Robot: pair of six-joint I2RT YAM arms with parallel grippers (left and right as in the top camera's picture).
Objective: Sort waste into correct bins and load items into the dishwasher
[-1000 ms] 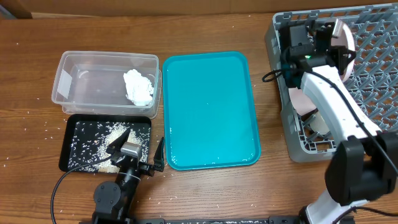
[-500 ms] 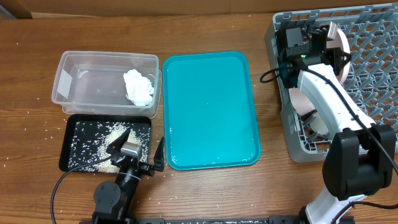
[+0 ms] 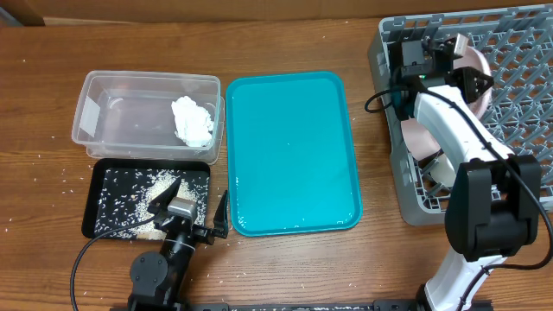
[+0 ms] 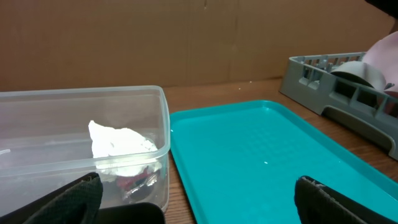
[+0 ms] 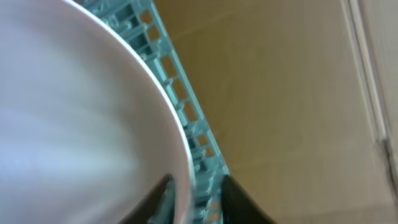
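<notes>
The right fingers [image 5: 239, 202] are starting to open on the rim of a pale bowl [image 3: 477, 79] inside the grey rack [image 3: 518, 112]; over the last second the wrist has rolled, and the bowl has tipped and swung a little deeper among the pegs, away from the rack's left wall. I judge this a placement almost finished; what remains is to settle the bowl and finish letting go. Two more dishes [image 3: 421, 138] already lean at the rack's near-left side. Nothing else has moved. The left fingers [image 4: 74, 199] hover spread apart and empty over the black tray. The paper wad [image 3: 192, 121] lies in the clear tub [image 3: 86, 121]; rice [image 3: 130, 200] is scattered in the black tray [image 3: 97, 220]; the teal tray [image 3: 294, 155] is bare.
</notes>
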